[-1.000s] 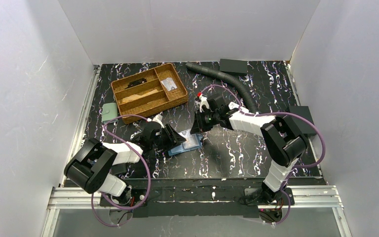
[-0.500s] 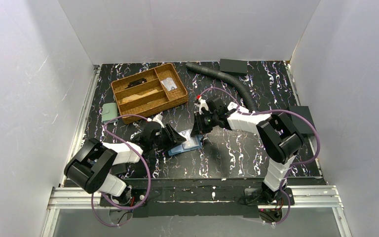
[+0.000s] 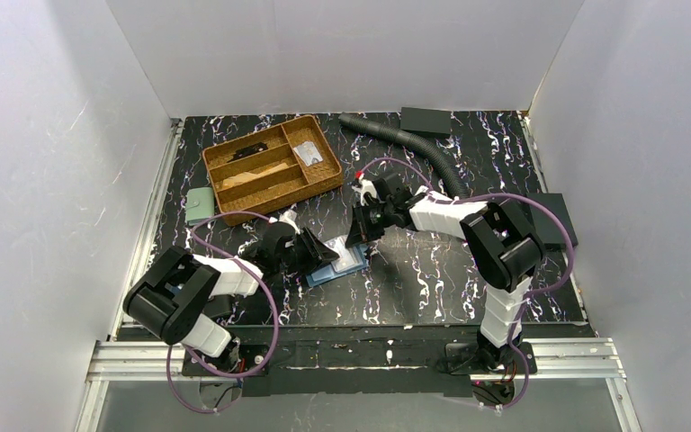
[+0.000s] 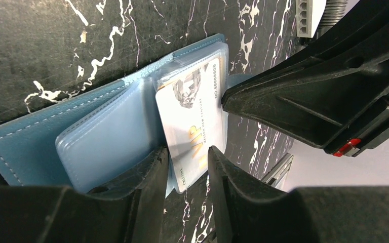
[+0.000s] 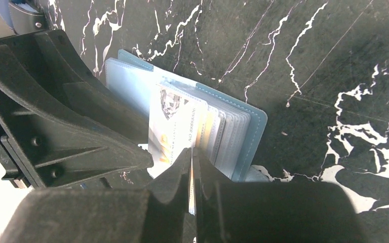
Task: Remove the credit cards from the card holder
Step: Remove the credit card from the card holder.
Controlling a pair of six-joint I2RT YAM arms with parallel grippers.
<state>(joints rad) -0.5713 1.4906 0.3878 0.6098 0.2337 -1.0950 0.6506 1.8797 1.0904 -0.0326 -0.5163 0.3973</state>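
Quick status from my end. The card holder (image 4: pixel 25 136) is lying open and flat on the counter (image 3: pixel 432 270), about the middle, a bit toward the near side, right between the two arms. The teal cover is down, the lighter blue sleeves face up.

One whitish card (image 4: pixel 192 111) with "VIP" printed on it is sticking partway out of its sleeve. The other cards (image 5: pixel 218 134) are fanned in their slots just to its right in the right wrist view, and I only see their edges.

The left tool (image 4: pixel 188 154) comes in from the left. Its jaws stand apart, released rather than clamped, with one end of the whitish card showing in the gap. One finger sits over the blue sleeve, but I can't tell if it's actually pressing down.

The right tool (image 5: pixel 192 152) reaches in from the far right side. Its jaws are pinched nearly together, with a thin pale edge between them, so it looks like it has the whitish card by its edge. In the left wrist view its tip sits right at that card's long side.

Other stuff in the scene: a wicker tray (image 3: pixel 270 166) at far left, a pale green pouch (image 3: pixel 200 205) just left of it, a corrugated hose (image 3: pixel 405 139) running along the far right and a black box (image 3: pixel 426 120) at the far edge.
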